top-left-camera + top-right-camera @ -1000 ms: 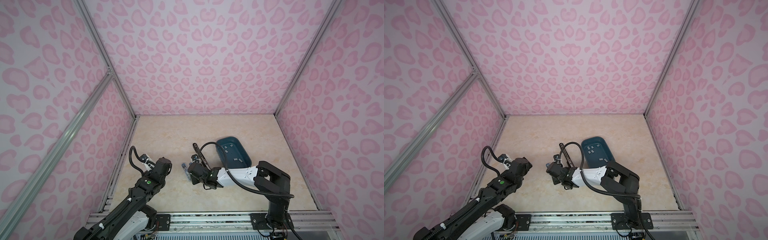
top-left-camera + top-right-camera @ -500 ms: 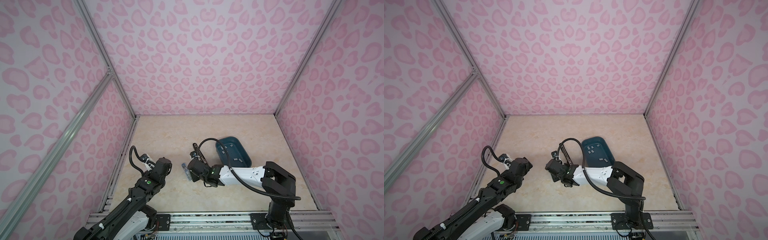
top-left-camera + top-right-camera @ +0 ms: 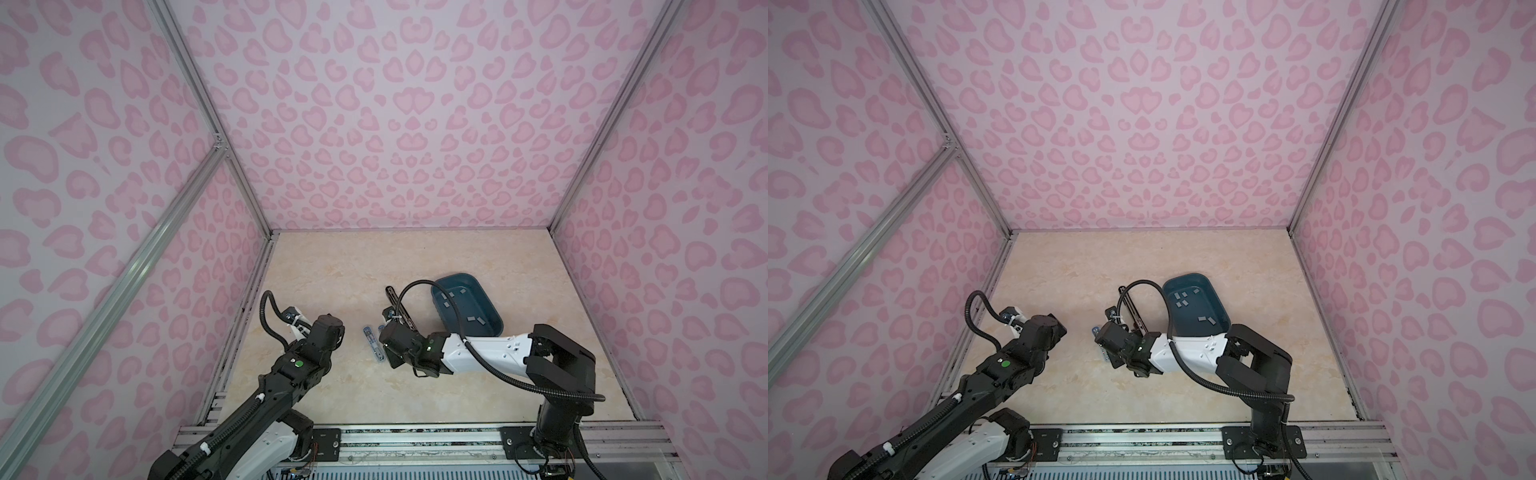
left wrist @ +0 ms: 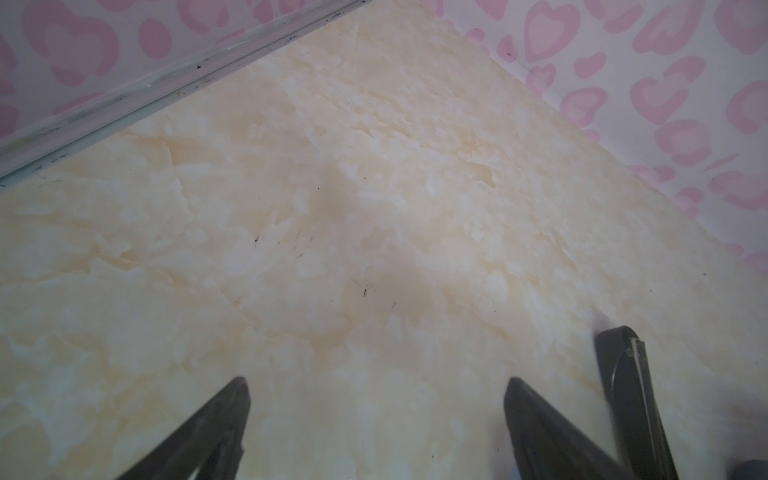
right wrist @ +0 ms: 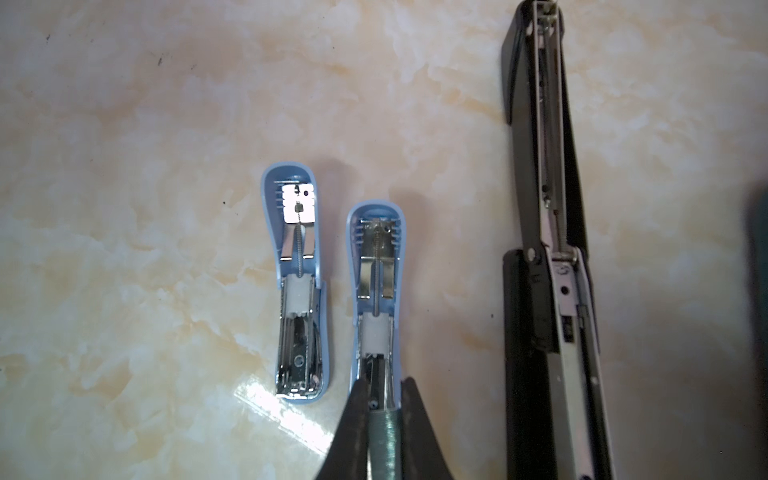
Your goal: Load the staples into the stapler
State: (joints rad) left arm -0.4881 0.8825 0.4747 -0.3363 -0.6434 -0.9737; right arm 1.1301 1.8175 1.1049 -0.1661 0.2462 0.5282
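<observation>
**A:** What is sitting nearest the base?

**B:** The left gripper [image 4: 376, 382] is hovering with its fingers spread wide over bare table [image 4: 374, 187]. It is well to the left of the black stapler [image 5: 528, 316], whose tip is just showing in the left wrist view.

**A:** And the right gripper?

**B:** The right gripper [image 5: 383, 384] is pinching a strip [image 5: 384, 432] of staples. It is working just beside the black stapler, on the side away from the bin [image 3: 487, 305].

**A:** Which way is the strip pointing?

**B:** Its long axis is running parallel to the black stapler. It is lining up with the channel of the inner blue stapler [image 5: 376, 299], the one lying closer to the black stapler. Its leading end is sitting at the channel's mouth. I cannot tell whether it is inside or just above.

**A:** What is getting hidden?

**B:** The fingers are covering the strip's sides and the frame edge is cutting off its rear. In both top views the wrist is hiding the strip and most of the inner blue stapler. Only the outer blue stapler [image 3: 372, 345] is showing clearly. Both blue ones are lying hinged open, lids pointing away from the right gripper.

**A:** Farther back?

**B:** Right of the black stapler, the bin is holding loose staples [image 3: 451, 297]. They are lying at mixed angles and are too small to count.
</observation>
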